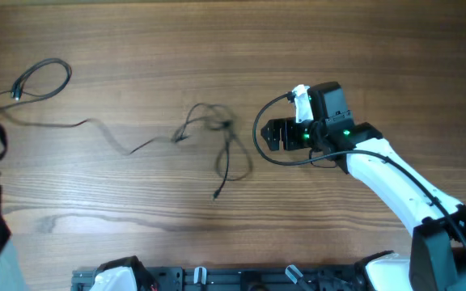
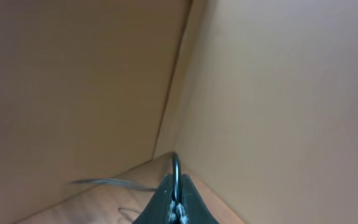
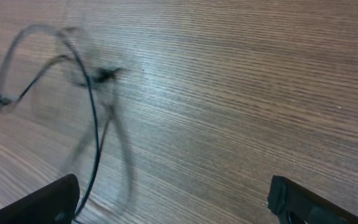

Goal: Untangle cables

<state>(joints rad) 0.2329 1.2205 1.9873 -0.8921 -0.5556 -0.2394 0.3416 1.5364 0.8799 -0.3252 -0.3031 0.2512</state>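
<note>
My right hand [image 1: 272,135] is over the counter [image 1: 338,48], fingers spread wide with nothing between them. The cables [image 1: 225,124] lie just to its left, apart from it. They form a small tangle with loose loops, and one strand trails far toward the counter's left end, where another loop lies. In my right wrist view the tangle sits ahead, toward my left finger [image 3: 48,200]. My left hand [image 2: 176,190] is pinched together on one of the cables, which arches up from the fingertips.
</note>
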